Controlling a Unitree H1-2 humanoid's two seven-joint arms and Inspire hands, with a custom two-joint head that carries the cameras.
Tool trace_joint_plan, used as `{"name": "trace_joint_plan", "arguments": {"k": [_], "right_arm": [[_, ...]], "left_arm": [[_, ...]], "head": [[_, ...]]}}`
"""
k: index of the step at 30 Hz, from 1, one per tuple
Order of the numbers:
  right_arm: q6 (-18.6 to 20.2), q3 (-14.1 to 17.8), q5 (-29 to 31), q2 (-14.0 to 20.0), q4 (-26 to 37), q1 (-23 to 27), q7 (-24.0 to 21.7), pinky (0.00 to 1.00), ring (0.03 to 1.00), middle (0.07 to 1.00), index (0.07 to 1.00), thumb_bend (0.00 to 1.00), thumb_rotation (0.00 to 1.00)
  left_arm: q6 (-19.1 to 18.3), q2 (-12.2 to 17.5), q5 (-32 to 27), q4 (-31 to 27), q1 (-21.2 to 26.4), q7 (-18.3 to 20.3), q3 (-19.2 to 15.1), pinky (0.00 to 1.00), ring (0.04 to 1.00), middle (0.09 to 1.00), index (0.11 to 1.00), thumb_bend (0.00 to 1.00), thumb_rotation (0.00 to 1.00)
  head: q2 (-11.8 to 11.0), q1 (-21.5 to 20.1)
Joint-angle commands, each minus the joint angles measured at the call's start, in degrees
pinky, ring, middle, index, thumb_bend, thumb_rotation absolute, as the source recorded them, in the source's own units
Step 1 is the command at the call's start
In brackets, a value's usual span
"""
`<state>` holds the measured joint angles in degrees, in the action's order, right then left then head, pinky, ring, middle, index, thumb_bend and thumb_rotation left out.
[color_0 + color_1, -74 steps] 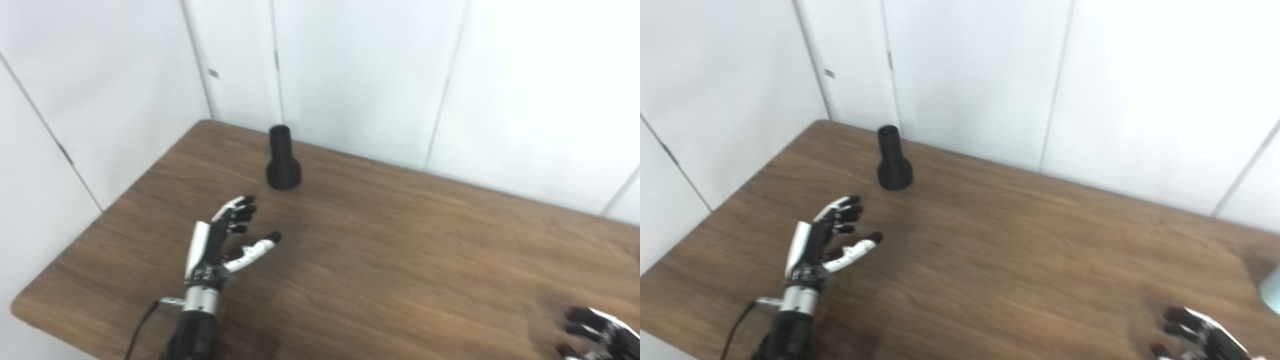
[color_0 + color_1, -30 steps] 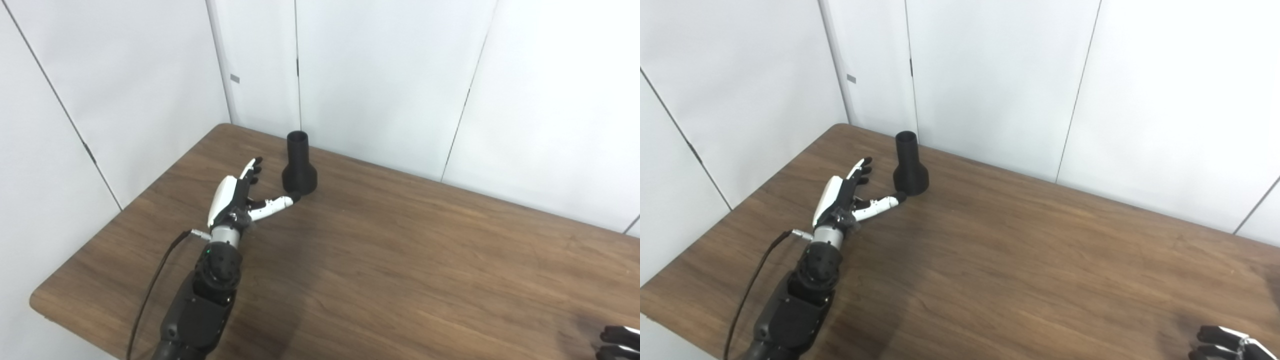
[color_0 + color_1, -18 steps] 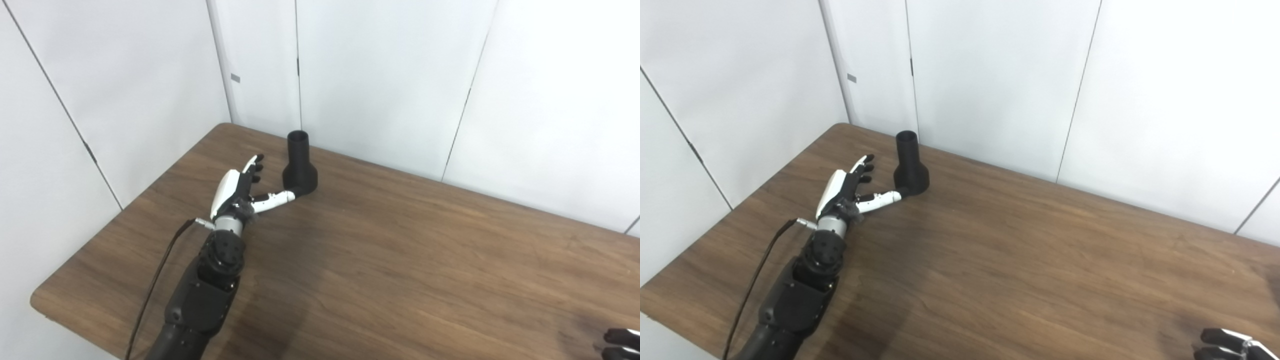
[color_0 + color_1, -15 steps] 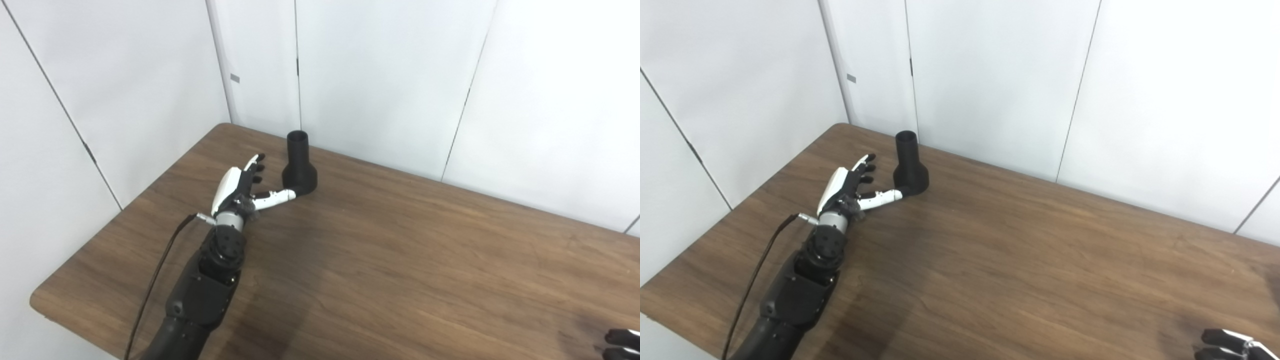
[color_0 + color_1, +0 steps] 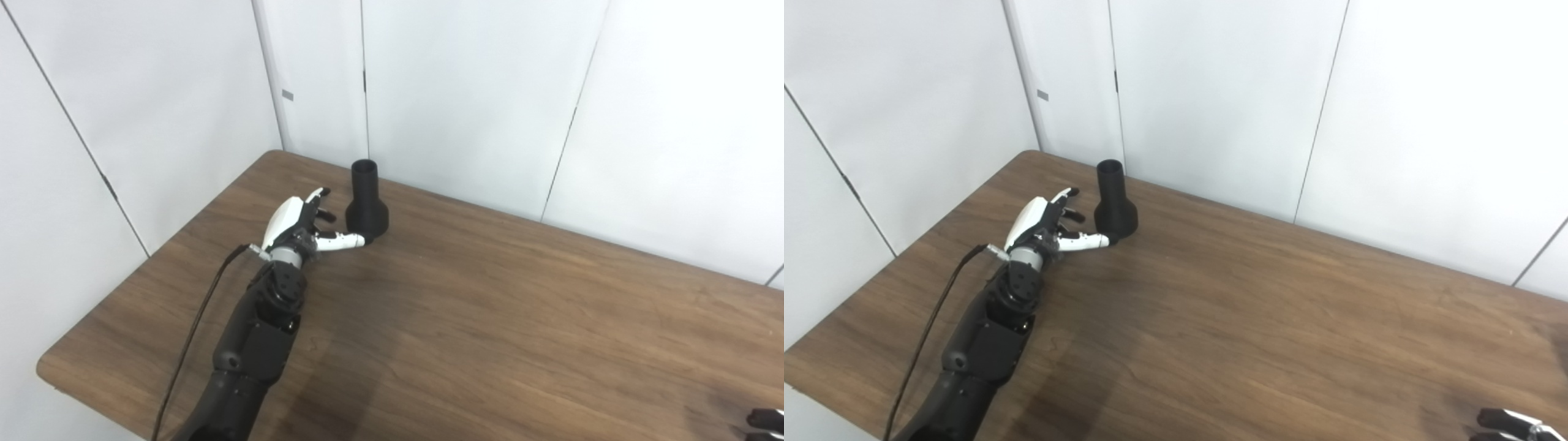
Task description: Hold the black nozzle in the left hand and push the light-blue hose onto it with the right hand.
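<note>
At the near right corner of the wooden table [image 5: 490, 318], only the dark fingertips of the right hand [image 5: 1507, 424] show at the picture's bottom edge, less of them than a second ago; whether that hand is spread or closed cannot be told. The light-blue hose is not in either view.

Farther in, the left arm stretches along the table's left side toward the black nozzle [image 5: 366, 199]. The left hand [image 5: 298, 225] has advanced since half a second ago and now sits just left of the nozzle's wide base, its fingers apart and holding nothing. Its thumb [image 5: 343, 241] reaches across the front of the base, seemingly touching it, while the other fingers have curled slightly toward the nozzle's near-left side.

The nozzle stands upright, wide end down, near the table's far edge by the white wall panels [image 5: 465, 92], unmoved.
</note>
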<state>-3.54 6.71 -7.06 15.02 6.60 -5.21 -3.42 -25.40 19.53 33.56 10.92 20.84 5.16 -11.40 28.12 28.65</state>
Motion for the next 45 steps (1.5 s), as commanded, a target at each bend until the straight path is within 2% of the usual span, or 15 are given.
{"name": "trace_joint_plan", "arguments": {"k": [1, 4, 13, 17, 18, 20, 22, 27, 30, 34, 39, 40, 43, 44, 45], "right_arm": [[2.1, 0.79, -0.8, 1.18, 0.23, -1.67, 0.41, 0.45, 0.611, 0.661, 0.633, 0.31, 0.42], [2.22, 0.79, -0.71, 1.21, 0.48, -1.93, 0.34, 0.46, 0.614, 0.663, 0.636, 0.31, 0.4], [2.12, 0.76, 0.13, 1.22, 0.99, -2.37, 0.15, 0.46, 0.607, 0.658, 0.632, 0.32, 0.39], [2.36, 0.74, 0.2, 1.2, 1.21, -2.43, 0.15, 0.47, 0.61, 0.658, 0.632, 0.32, 0.39], [2.38, 0.82, 0.46, 1.13, 1.2, -2.45, 0.14, 0.47, 0.61, 0.658, 0.631, 0.33, 0.38], [2.41, 0.83, 0.42, 1.17, 1.31, -2.51, 0.17, 0.47, 0.611, 0.657, 0.631, 0.33, 0.37], [2.29, 0.79, 0.21, 1.26, 1.36, -2.57, 0.21, 0.47, 0.612, 0.656, 0.628, 0.32, 0.36], [2.71, 0.81, 0.21, 1.26, 2.01, -2.92, 0.19, 0.48, 0.616, 0.66, 0.631, 0.32, 0.35], [3.59, 0.9, 0.44, 1.19, 2.92, -3.25, 0.08, 0.48, 0.619, 0.661, 0.631, 0.32, 0.36], [4.17, 0.74, -0.04, 1.27, 3.6, -3.57, 0.11, 0.48, 0.617, 0.661, 0.634, 0.31, 0.35], [5.3, 0.61, -0.53, 1.13, 4.43, -3.77, 0.24, 0.49, 0.621, 0.661, 0.634, 0.32, 0.33], [5.38, 0.53, -0.73, 1.14, 4.52, -3.79, 0.28, 0.49, 0.621, 0.661, 0.634, 0.32, 0.33], [5.51, 0.24, -1.17, 1.2, 4.66, -3.81, 0.3, 0.49, 0.622, 0.661, 0.632, 0.32, 0.32], [5.53, 0.2, -1.19, 1.17, 4.67, -3.78, 0.29, 0.49, 0.621, 0.661, 0.632, 0.31, 0.32], [5.52, 0.18, -1.22, 1.12, 4.65, -3.75, 0.28, 0.49, 0.621, 0.66, 0.632, 0.32, 0.32]], "left_arm": [[-1.51, 0.03, 1.56, 1.9, 0.26, 2.05, 0.63, 0.54, 0.737, 0.819, 0.94, 1.0, 0.31], [-1.52, -0.52, 4.63, 2.65, 0.9, 2.82, 0.33, 0.63, 0.816, 0.877, 0.938, 1.0, 0.32], [-1.52, -1.25, 7.34, 4.4, 2.11, 4.4, -1.03, 0.67, 0.848, 0.904, 0.952, 1.0, 0.31], [-1.52, -1.61, 6.62, 4.21, 2.43, 5.52, -2.23, 0.48, 0.676, 0.777, 0.953, 1.0, 0.28], [-1.52, -1.65, 6.51, 4.03, 2.45, 5.62, -2.31, 0.39, 0.562, 0.679, 0.955, 1.0, 0.28], [-1.51, -1.34, 6.02, 4.13, 2.53, 5.52, -1.88, 0.28, 0.408, 0.535, 0.948, 1.0, 0.3], [-1.52, -0.77, 6.13, 4.13, 2.59, 5.49, -0.85, 0.42, 0.598, 0.692, 0.918, 1.0, 0.32], [-1.51, -0.38, 5.68, 4.24, 3.21, 7.57, -1.09, 0.51, 0.695, 0.774, 0.914, 1.0, 0.34], [-1.51, -0.49, 4.97, 4.42, 3.5, 8.84, -1.42, 0.49, 0.67, 0.763, 0.917, 1.0, 0.33], [-1.51, -0.76, 4.61, 4.93, 3.78, 8.85, -1.36, 0.56, 0.741, 0.804, 0.916, 1.0, 0.32], [-1.51, -1.08, 5.36, 5.07, 4.13, 8.8, -1.31, 0.46, 0.645, 0.727, 0.908, 1.0, 0.3], [-1.51, -1.06, 4.99, 5.35, 4.25, 8.57, -1.44, 0.45, 0.642, 0.725, 0.906, 1.0, 0.3], [-1.51, -0.82, 4.16, 5.44, 4.31, 8.33, -1.6, 0.53, 0.743, 0.813, 0.917, 1.0, 0.28], [-1.51, -0.7, 3.97, 5.19, 4.26, 8.27, -1.52, 0.44, 0.651, 0.753, 0.924, 1.0, 0.27], [-1.52, -0.6, 3.78, 5.06, 4.22, 8.18, -1.42, 0.45, 0.667, 0.769, 0.928, 1.0, 0.28]], "head": [[0.07, -0.06], [0.1, -0.29], [0.26, -0.43], [0.23, -0.65], [0.28, -0.68], [0.4, -0.76], [0.44, -0.87], [0.63, -1.32], [0.69, -1.5], [0.73, -1.82], [0.66, -1.97], [0.79, -2.08], [0.61, -2.02], [0.55, -1.97], [0.51, -1.92]]}}
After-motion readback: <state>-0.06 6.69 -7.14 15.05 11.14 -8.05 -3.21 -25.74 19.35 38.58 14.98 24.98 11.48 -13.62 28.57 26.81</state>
